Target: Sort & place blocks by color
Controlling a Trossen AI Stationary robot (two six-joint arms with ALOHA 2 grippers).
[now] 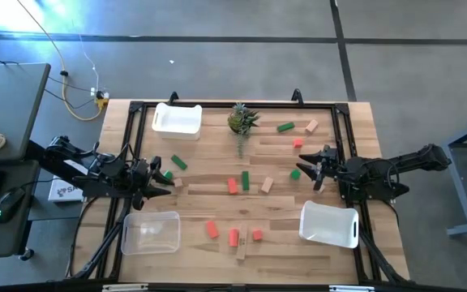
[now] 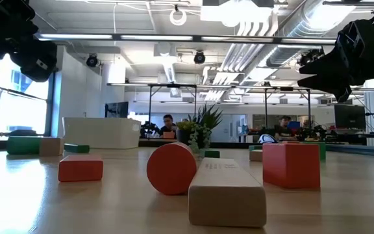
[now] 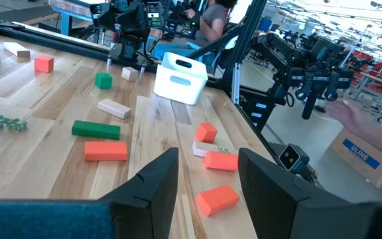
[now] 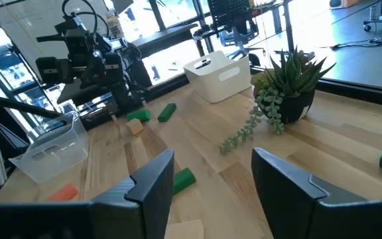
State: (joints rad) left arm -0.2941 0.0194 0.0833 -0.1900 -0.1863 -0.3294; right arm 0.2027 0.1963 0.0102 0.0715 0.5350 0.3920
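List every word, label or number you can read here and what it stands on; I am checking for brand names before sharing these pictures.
"ULINE", in blue letters, on the brown cardboard box beyond the table's edge in the left wrist view.
Faint print on top of the tan wooden block nearest the low camera: too small to read.
A white printed sheet beside the left arm in the high view: too blurred to read.
Nothing else is legible.

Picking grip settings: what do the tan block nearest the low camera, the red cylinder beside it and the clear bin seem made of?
Plain tan rectangular block: likely unfinished wood, matte with faint grain. Red-orange cylinder: probably painted wood, with an even matte colour. Clear bin: looks like thin plastic, since the tabletop shows through it.
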